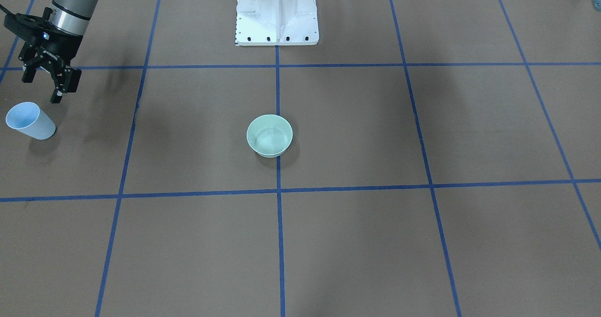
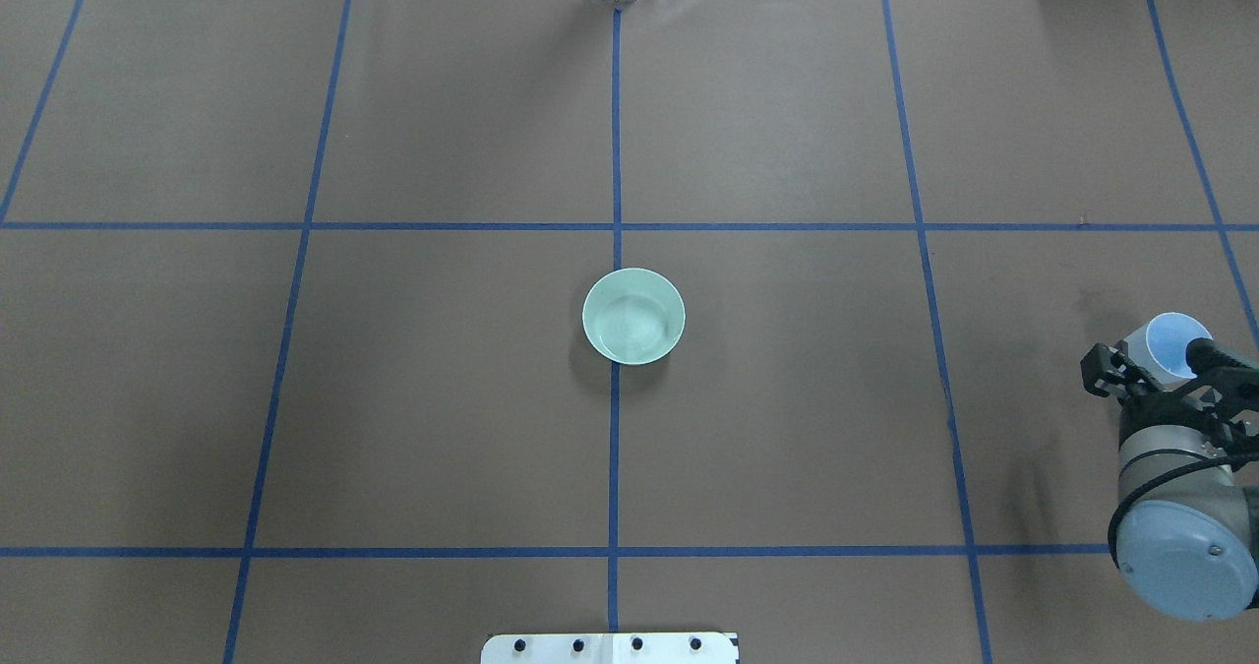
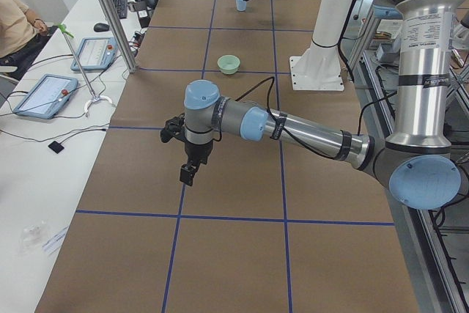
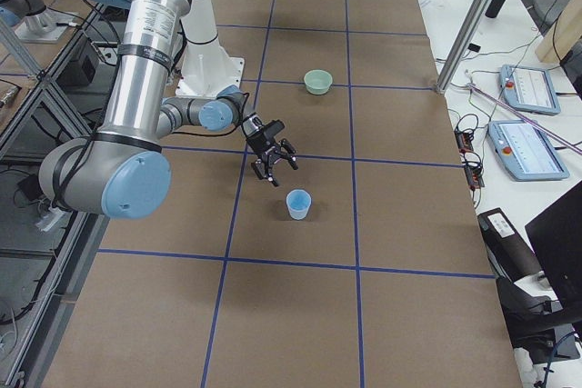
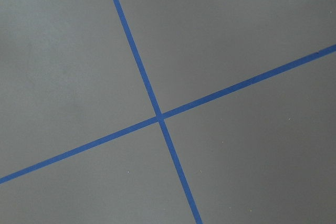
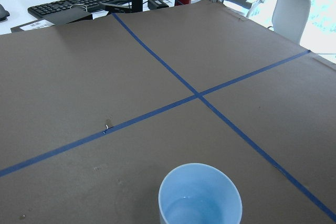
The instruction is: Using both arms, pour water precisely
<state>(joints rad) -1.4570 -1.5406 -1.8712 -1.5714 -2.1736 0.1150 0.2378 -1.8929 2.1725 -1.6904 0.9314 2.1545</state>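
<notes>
Water: clear, nearly invisible, a faint glint low inside the pale blue cup; the green bowl shows a sheen too, and how much either holds cannot be told

Location: the cup stands upright on the brown table at the robot's right, well apart from the bowl at centre

Right gripper: fingers spread, holding nothing, just beside the cup on the robot's side and apart from it

Left gripper: over bare table at the far end, near a blue tape crossing; seen from the side only, so apart or together cannot be told

Step, as judged: reach for the cup, grasp not yet made

Next move calls for: bringing the fingers either side of the cup wall, closing gently on the thin wall, keeping the cup level towards the bowl
</notes>
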